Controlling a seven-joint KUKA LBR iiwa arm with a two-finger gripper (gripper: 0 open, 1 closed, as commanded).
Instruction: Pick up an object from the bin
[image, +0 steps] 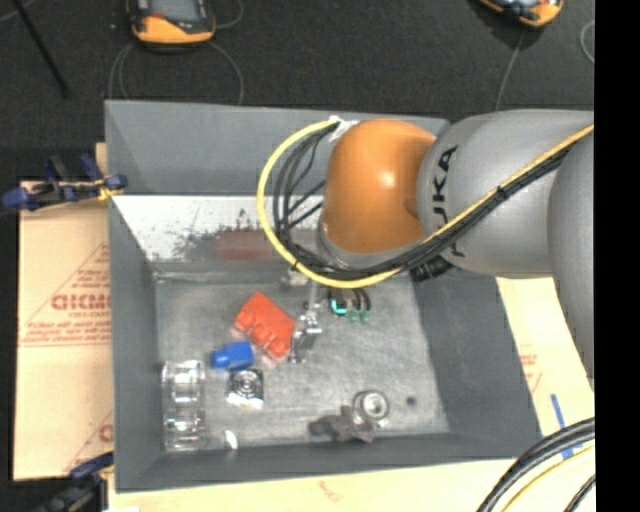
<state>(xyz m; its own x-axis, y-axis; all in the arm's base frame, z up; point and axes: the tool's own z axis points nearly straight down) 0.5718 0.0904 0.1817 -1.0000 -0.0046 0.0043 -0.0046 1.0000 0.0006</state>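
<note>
The orange-red ridged block (263, 320) lies mid-bin (132, 330), just left of the frame's centre. My gripper (305, 337) is at its right edge; I cannot tell how far open it is or whether it has hold of anything. A blue piece (232, 355) lies just below the block.

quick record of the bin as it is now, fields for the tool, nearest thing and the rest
bin: grey metal bin, a few loose things on its floor
tool position: tool low over mid-floor, at the right edge of the orange ridged block
grasp: cannot tell
next nearest: small blue piece, below-left of the block
front left: clear plastic container, shiny round metal part beside it
front middle: dark grey part with silver cap
</note>
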